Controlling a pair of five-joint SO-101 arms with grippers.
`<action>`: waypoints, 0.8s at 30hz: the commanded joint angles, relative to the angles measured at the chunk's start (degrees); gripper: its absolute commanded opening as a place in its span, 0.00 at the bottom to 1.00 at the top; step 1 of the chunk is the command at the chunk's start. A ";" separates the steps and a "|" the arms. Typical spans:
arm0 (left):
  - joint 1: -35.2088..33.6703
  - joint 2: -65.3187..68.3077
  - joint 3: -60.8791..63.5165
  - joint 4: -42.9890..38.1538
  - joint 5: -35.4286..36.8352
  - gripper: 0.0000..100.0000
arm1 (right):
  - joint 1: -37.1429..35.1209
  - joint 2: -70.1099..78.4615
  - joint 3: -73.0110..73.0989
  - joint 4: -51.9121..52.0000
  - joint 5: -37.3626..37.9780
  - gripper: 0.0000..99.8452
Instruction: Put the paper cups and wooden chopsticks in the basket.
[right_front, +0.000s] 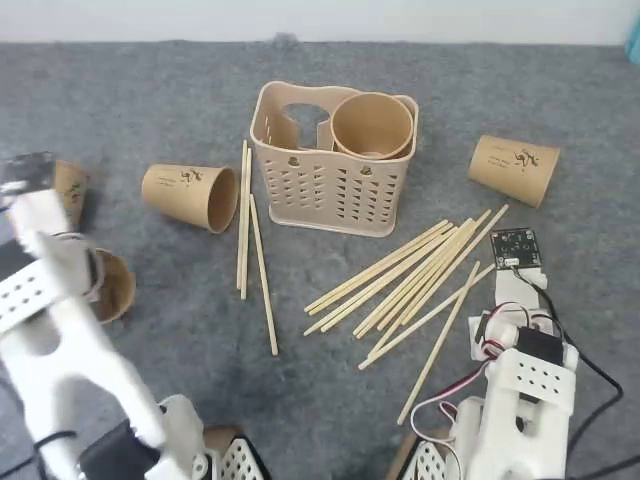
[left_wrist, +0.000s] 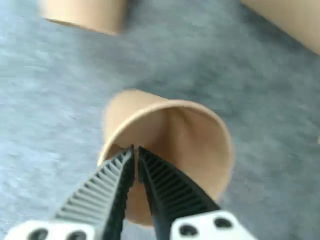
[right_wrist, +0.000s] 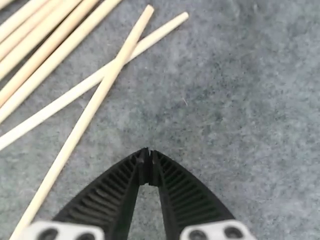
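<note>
My left gripper is shut on nothing, over the mouth of a paper cup. In the high view this cup is at the left arm's tip, over the grey carpet at the far left. The beige basket stands at the back centre with one cup upright inside. Three more cups lie on their sides: left of the basket, at the far left and at the right. My right gripper is shut on nothing, over bare carpet just beside loose chopsticks.
A fan of several chopsticks lies in front of the basket to the right. A few more chopsticks lie left of it. The right arm stands at the front right. Grey carpet covers the table.
</note>
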 joint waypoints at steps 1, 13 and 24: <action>-2.81 -0.35 -1.27 -3.87 -2.81 0.01 | 1.01 -1.45 -0.62 0.31 0.62 0.01; -1.85 -0.79 -8.66 2.73 -4.13 0.20 | 1.01 -1.45 -0.62 0.40 0.62 0.01; 3.60 1.85 -5.67 -0.53 -6.51 0.20 | 1.01 -1.45 -0.53 0.40 0.62 0.01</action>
